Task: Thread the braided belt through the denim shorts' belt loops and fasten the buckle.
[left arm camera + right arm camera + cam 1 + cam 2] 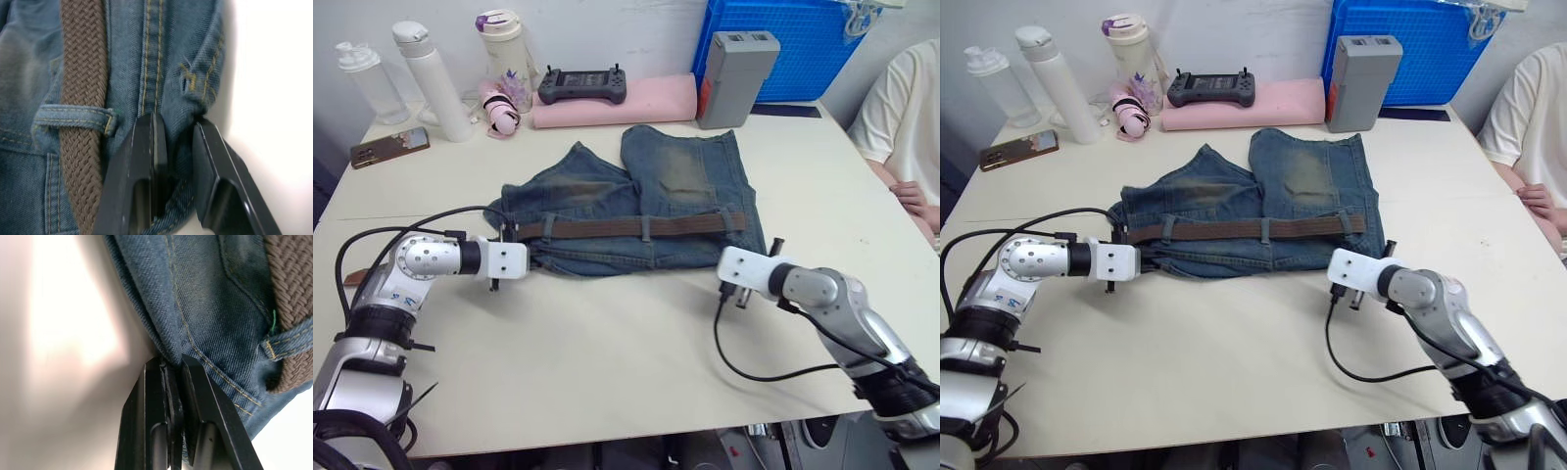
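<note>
- Broadly, a pale table [607, 372] carries everything, with the denim shorts [636, 196] spread flat near its middle, legs pointing away from the robot and waistband toward it.
- Behind the shorts, along the far edge, stand a blue crate [783, 44], a grey box [736, 76], a pink foam roll [617, 100] with a black controller [583, 85] on it, and three bottles [435, 78]; a phone [389, 147] lies at the left.
- A person's arm [901, 127] shows at the right edge.
- The braided belt [626, 227] runs straight across the waistband, passing under several belt loops [646, 230].
- The left gripper [173, 161] sits at the left end of the waistband, its fingers [146, 166] narrowly apart with a fold of denim between them, just beside a loop holding the belt.
- The right gripper [172, 396] is at the right end of the waistband, its fingers pinched tight on the denim edge.
- I cannot make out the buckle.
</note>
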Action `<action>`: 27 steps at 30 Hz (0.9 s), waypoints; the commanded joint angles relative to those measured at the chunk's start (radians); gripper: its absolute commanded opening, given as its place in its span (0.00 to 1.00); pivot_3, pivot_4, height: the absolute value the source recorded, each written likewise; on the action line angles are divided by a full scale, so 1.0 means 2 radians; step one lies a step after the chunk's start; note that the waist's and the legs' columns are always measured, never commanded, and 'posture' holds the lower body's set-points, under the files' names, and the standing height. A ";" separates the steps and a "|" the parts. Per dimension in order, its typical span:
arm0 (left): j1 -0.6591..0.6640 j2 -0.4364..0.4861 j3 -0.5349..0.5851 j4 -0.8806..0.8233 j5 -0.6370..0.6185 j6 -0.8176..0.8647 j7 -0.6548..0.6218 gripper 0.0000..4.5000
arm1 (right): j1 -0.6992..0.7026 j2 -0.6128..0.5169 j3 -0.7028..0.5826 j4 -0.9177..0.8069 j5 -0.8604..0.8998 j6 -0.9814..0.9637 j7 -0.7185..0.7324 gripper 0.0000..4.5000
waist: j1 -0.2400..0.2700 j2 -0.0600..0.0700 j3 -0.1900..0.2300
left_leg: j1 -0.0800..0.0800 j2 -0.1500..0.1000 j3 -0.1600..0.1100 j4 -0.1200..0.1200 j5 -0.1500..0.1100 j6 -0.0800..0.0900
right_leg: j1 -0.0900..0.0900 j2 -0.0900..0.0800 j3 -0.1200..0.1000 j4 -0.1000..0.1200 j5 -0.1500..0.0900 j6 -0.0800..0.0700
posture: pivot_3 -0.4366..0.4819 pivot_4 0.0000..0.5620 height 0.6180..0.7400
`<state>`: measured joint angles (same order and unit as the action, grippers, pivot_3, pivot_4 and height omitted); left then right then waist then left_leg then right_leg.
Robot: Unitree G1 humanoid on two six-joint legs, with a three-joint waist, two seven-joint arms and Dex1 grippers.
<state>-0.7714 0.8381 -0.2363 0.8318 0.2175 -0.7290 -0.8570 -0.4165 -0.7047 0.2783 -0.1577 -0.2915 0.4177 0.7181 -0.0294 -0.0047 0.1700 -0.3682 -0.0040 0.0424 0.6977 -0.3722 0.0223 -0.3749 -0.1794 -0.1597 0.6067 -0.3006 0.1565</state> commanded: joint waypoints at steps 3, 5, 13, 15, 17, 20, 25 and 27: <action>0.002 0.005 0.011 0.036 -0.020 -0.021 -0.028 0.20 | -0.006 -0.006 0.012 0.027 -0.029 0.007 -0.003 0.01 | 0.000 0.000 0.000 | 0.000 0.000 0.000 0.000 0.000 0.000 | 0.000 0.000 0.000 0.000 0.000 0.000 | 0.48 0.27 0.79; 0.028 -0.001 0.014 0.007 -0.052 -0.018 -0.056 0.20 | -0.018 -0.009 0.007 0.054 -0.038 0.003 -0.014 0.01 | -0.001 0.000 0.000 | 0.000 0.000 0.000 0.000 0.000 0.000 | 0.000 -0.001 0.000 0.000 0.000 0.000 | 0.48 0.27 0.79; 0.093 -0.017 0.025 -0.082 -0.074 0.026 -0.054 0.20 | -0.054 -0.009 0.011 0.157 -0.051 -0.043 -0.044 0.01 | 0.004 0.000 0.000 | 0.000 0.000 -0.001 0.001 0.000 0.000 | 0.001 -0.002 0.000 0.001 0.000 0.000 | 0.48 0.27 0.79; 0.096 -0.013 0.025 -0.083 -0.055 0.027 -0.038 0.20 | -0.056 -0.006 0.010 0.159 -0.047 -0.046 -0.040 0.01 | 0.005 0.000 0.000 | 0.000 -0.001 -0.002 0.001 0.000 0.000 | 0.001 -0.002 0.000 0.001 0.000 0.000 | 0.48 0.27 0.79; 0.093 -0.009 0.025 -0.074 -0.040 0.028 -0.024 0.20 | -0.054 -0.001 0.008 0.152 -0.042 -0.042 -0.035 0.01 | 0.006 0.000 0.000 | 0.000 -0.001 -0.002 0.001 0.000 0.000 | 0.001 -0.002 0.000 0.001 0.000 0.000 | 0.48 0.27 0.79; 0.079 -0.005 0.024 -0.057 -0.013 0.031 0.003 0.20 | -0.050 0.001 0.012 0.149 -0.043 -0.041 -0.034 0.01 | 0.007 0.000 0.000 | 0.000 -0.001 -0.001 0.001 0.000 0.000 | 0.001 -0.002 0.000 0.002 0.000 0.000 | 0.48 0.27 0.79; 0.057 -0.002 0.015 -0.033 0.024 0.025 0.045 0.20 | -0.049 0.004 0.015 0.146 -0.043 -0.038 -0.030 0.01 | 0.009 0.000 0.000 | 0.000 -0.001 -0.001 0.001 0.000 0.000 | 0.001 -0.002 0.000 0.002 0.000 0.000 | 0.48 0.27 0.79; 0.051 -0.003 0.014 -0.026 0.028 0.028 0.055 0.20 | -0.047 0.006 0.015 0.144 -0.042 -0.037 -0.030 0.01 | 0.009 0.000 0.000 | 0.001 -0.001 -0.001 0.001 0.000 0.000 | 0.001 -0.002 0.000 0.002 0.000 0.000 | 0.48 0.27 0.79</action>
<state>-0.6697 0.8014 -0.2093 0.7212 0.2247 -0.7045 -0.7735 -0.5403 -0.6935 0.3067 0.0906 -0.3599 0.3068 0.6440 -0.0113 -0.0038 0.1693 -0.3672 -0.0063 0.0402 0.6997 -0.3719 0.0230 -0.3730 -0.1827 -0.1594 0.6103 -0.3006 0.1565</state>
